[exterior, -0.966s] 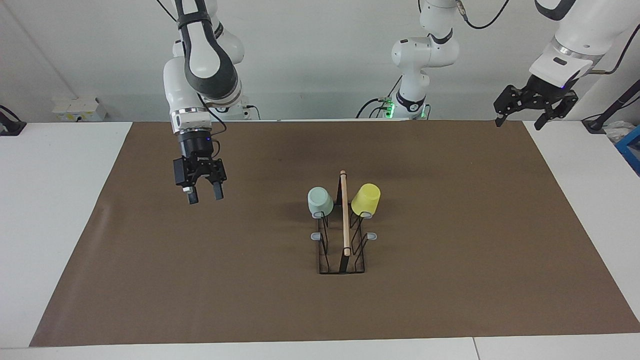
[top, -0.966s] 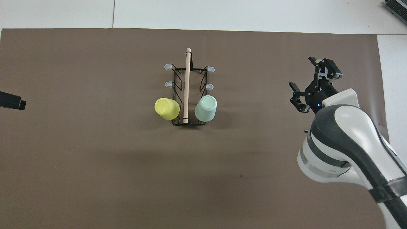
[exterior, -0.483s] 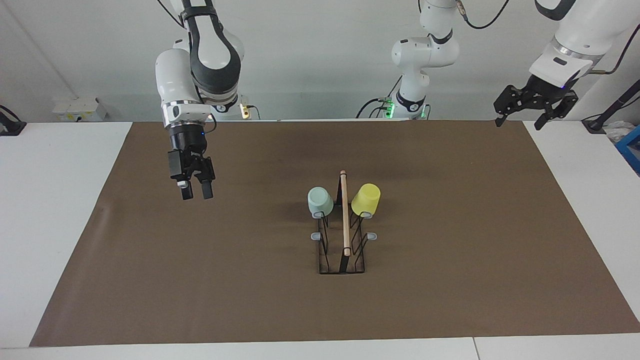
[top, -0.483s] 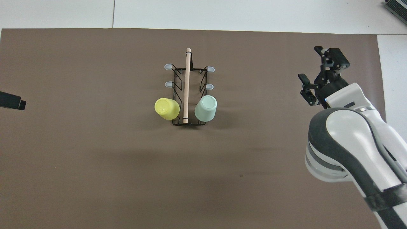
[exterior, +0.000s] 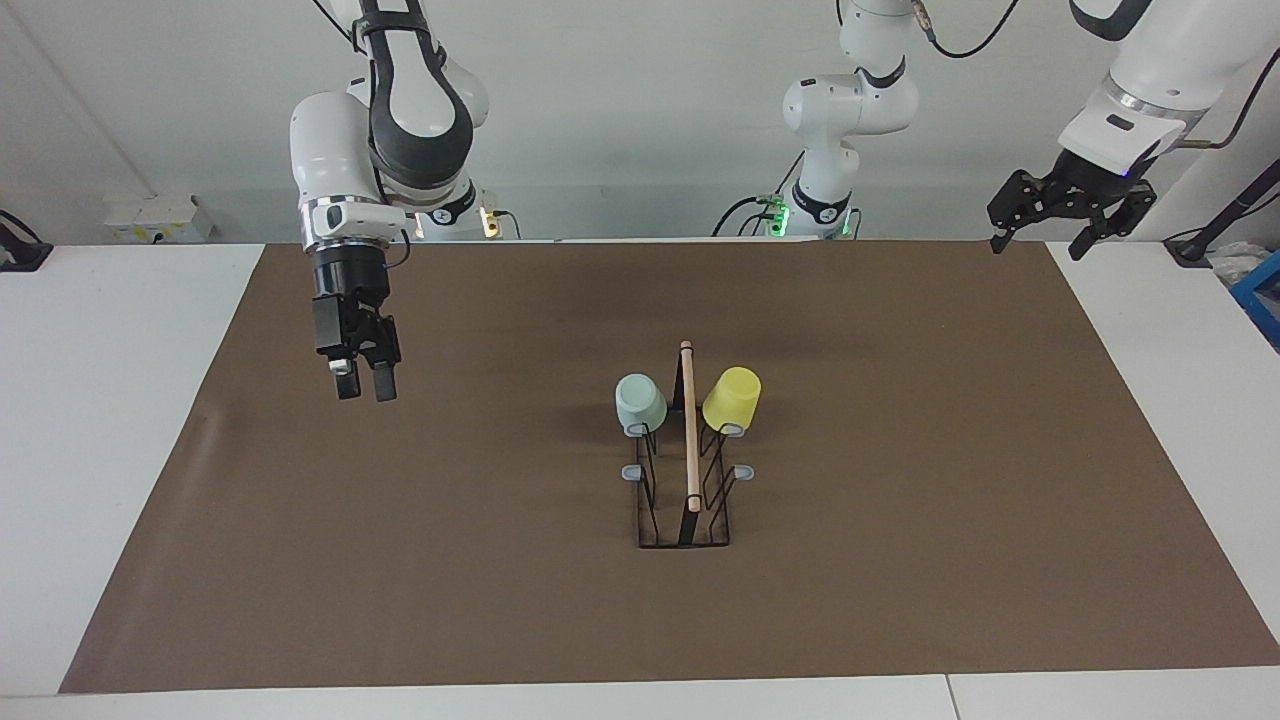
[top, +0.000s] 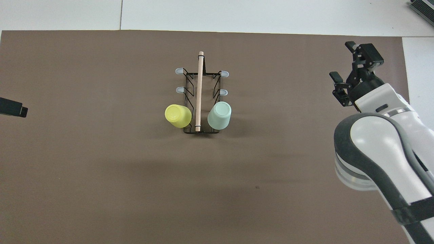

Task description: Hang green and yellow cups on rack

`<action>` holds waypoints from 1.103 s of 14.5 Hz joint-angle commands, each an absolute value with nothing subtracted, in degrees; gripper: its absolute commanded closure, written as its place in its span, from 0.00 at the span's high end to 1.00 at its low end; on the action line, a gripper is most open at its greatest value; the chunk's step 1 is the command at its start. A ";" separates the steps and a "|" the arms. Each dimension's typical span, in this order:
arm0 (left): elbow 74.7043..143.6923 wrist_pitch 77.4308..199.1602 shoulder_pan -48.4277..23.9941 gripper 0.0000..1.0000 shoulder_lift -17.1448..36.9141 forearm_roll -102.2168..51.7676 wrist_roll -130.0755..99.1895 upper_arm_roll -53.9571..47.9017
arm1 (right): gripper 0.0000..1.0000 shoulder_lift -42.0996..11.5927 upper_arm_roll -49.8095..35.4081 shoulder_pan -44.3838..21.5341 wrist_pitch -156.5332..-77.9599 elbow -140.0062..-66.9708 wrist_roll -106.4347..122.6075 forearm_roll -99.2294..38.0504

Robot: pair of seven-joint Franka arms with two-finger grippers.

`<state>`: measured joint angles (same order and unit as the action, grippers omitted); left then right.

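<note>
green cup (exterior: 640, 402) + yellow cup (exterior: 731, 399) hanging upside down on rack (exterior: 690, 440) pegs nearest robots | nothing left | right gripper (exterior: 361, 382), left gripper (exterior: 1040, 240) both released, holding nothing, hovering over mat (exterior: 400, 560) ends

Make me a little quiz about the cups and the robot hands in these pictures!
1. True or false: the green cup and the yellow cup both sit upside down on the rack.
2. Which pegs hold the cups? A: the pair nearest the robots. B: the pair farthest from them.
3. Fill in: the right gripper and the left gripper each hold ____.

Key: 1 true. 2 A. 3 nothing; both are open, away from the rack.
</note>
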<state>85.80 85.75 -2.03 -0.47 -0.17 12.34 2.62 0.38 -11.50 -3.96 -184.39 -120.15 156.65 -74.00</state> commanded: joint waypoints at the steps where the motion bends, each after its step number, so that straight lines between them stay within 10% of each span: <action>1: 87.36 85.60 -2.64 1.00 -1.85 -0.88 11.87 3.16 | 1.00 1.23 -12.04 -3.78 -182.72 -119.62 160.75 -73.04; 10: 87.28 85.61 -2.64 1.00 -1.85 -0.88 11.87 3.16 | 1.00 0.88 -12.83 -4.31 -182.64 -117.86 161.19 -72.77; 16: 87.28 85.61 -2.64 1.00 -1.85 -0.88 11.87 3.16 | 1.00 1.67 -11.69 -0.98 -169.05 -116.81 161.46 -64.35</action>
